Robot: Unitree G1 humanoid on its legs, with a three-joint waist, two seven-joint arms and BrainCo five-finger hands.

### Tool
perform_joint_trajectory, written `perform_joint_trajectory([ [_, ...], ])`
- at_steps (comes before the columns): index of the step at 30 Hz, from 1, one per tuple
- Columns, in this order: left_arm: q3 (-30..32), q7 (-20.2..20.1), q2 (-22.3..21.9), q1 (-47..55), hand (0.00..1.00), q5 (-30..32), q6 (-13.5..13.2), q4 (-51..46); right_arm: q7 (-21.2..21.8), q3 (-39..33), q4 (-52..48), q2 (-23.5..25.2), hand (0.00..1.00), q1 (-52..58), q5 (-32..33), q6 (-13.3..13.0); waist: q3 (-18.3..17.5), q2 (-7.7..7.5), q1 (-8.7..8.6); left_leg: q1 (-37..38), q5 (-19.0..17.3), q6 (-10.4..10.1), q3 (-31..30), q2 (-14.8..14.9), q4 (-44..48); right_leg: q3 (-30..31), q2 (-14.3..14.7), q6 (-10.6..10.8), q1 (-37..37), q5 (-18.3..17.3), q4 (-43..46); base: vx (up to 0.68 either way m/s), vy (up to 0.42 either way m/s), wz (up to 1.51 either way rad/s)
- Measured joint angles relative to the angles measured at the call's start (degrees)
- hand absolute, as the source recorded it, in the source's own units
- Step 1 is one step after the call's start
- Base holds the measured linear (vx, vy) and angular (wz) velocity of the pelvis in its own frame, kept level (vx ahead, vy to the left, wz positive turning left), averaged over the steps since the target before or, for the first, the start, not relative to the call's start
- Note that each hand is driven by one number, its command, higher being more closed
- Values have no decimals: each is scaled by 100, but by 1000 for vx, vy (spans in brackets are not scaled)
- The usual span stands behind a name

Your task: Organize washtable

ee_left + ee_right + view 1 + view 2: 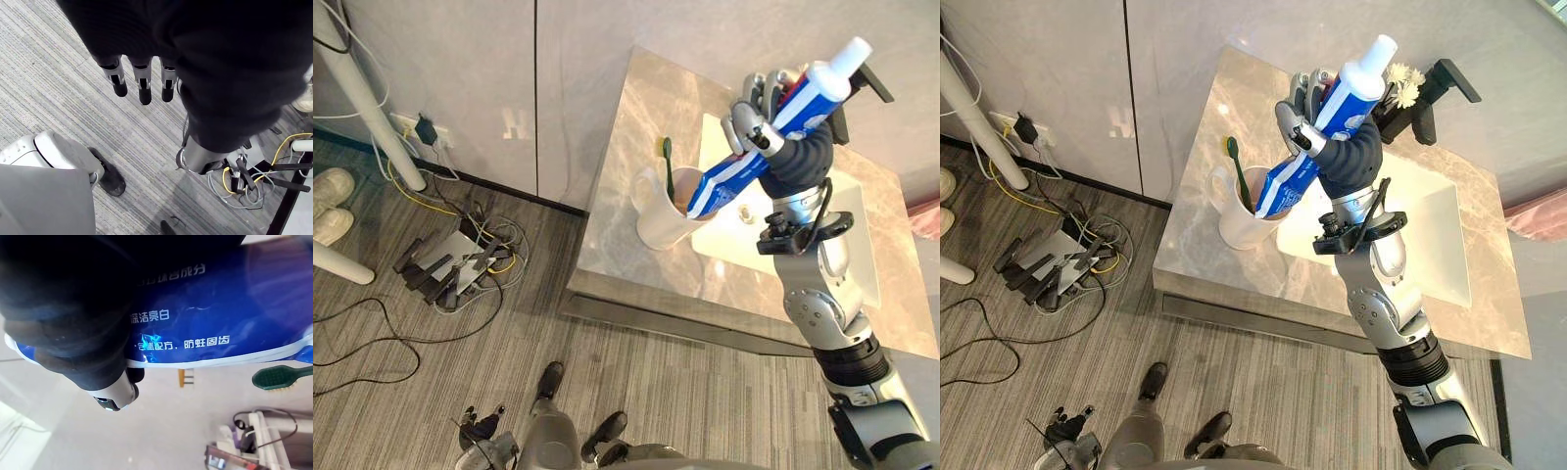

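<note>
My right hand (1301,125) is shut on a blue and white toothpaste tube (1330,113), also seen as the tube (220,308) in the right wrist view. The tube is tilted, white cap up and away, and its flat end sits at the mouth of a white mug (656,223). Whether the end is inside the mug I cannot tell. A green toothbrush (668,160) stands in the mug, head up. The mug rests on the marble washtable (617,245), left of the white sink (1435,250). My left hand (142,81) hangs low over the floor, fingers straight and holding nothing.
A black faucet (1449,83) and white flowers (1402,86) stand behind the sink. On the floor to the left lie a router-like box with tangled cables (450,259), a slanted white pole (367,98) and white shoes (328,201).
</note>
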Motion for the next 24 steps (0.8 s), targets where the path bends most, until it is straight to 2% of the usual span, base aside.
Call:
perform_joint_trajectory([
  [8, -2, 2, -6, 0, 0, 0, -76, -7, -9, -8, 5, 0, 100, -22, -10, -65, 122, 90, 16, -76, 2, 2, -83, -35, 11, -74, -11, -1, -28, -2, -8, -5, 17, 5],
  [16, -53, 2, -31, 0, 0, -2, -183, -218, -110, 3, 206, -16, 100, -24, -95, 9, 241, 185, 38, -259, 4, 3, -180, -93, 118, -207, -27, -1, -108, -3, -39, 6, 23, 6],
  [24, -161, 5, -131, 0, 0, -102, -189, -221, -112, -6, 205, -236, 100, -43, -127, 8, 256, 204, 80, -268, 4, 3, -198, -102, 120, -239, -31, -2, -106, -3, -44, -6, 27, 2],
])
